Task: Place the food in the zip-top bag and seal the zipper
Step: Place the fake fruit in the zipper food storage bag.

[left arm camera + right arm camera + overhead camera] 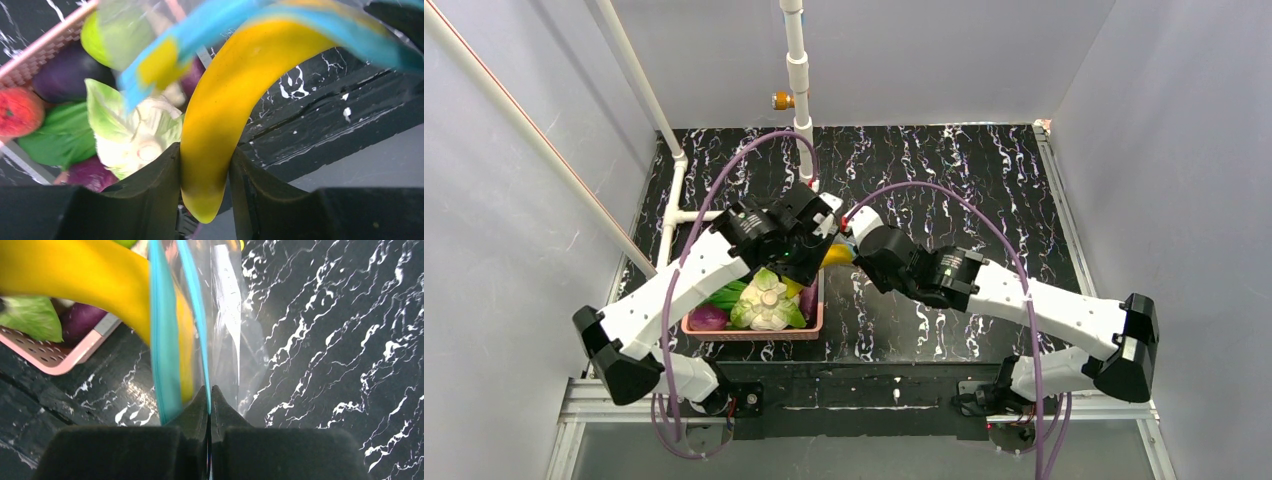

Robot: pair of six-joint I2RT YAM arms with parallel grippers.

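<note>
My left gripper [205, 155] is shut on the near end of the long yellow food piece [235, 90], held above the pink basket [754, 331]. Its far end reaches in between the two teal zipper strips [162, 340] of the clear zip-top bag [225, 315], whose mouth hangs open. My right gripper [210, 389] is shut on the right-hand zipper strip and holds the bag up beside the left gripper [819, 235]. The white-and-green leafy head [767, 300], a dark purple piece [707, 318] and a green pear [107, 35] lie in the basket.
The basket [55, 362] sits at the table's near edge, left of centre, and also holds a red piece [17, 110] and a green leafy piece [55, 140]. A white pipe frame [796, 70] with an orange fitting [782, 99] stands at the back. Grey walls close in both sides.
</note>
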